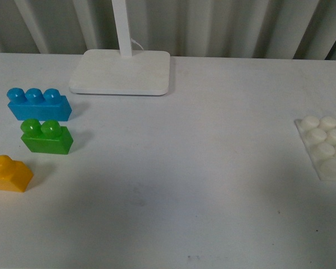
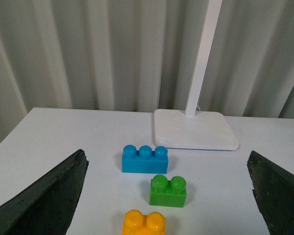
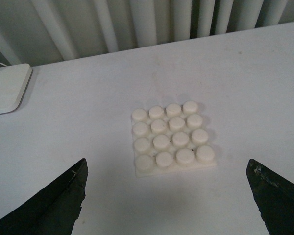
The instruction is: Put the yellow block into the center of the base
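The yellow block [image 1: 9,174] lies at the table's left edge, partly cut off in the front view. The left wrist view shows the yellow block [image 2: 143,223] between and ahead of the wide-open left gripper [image 2: 167,196], untouched. The white studded base [image 1: 326,147] sits at the right edge of the front view. In the right wrist view the base [image 3: 172,137] lies flat ahead of the open right gripper [image 3: 166,196], nothing between its black fingers [image 3: 56,203]. Neither arm shows in the front view.
A green two-stud brick [image 1: 46,136] and a blue three-stud brick [image 1: 38,103] stand in a row behind the yellow block. A white lamp foot [image 1: 121,72] with a pole stands at the back of the table. Grey ribbed curtain behind.
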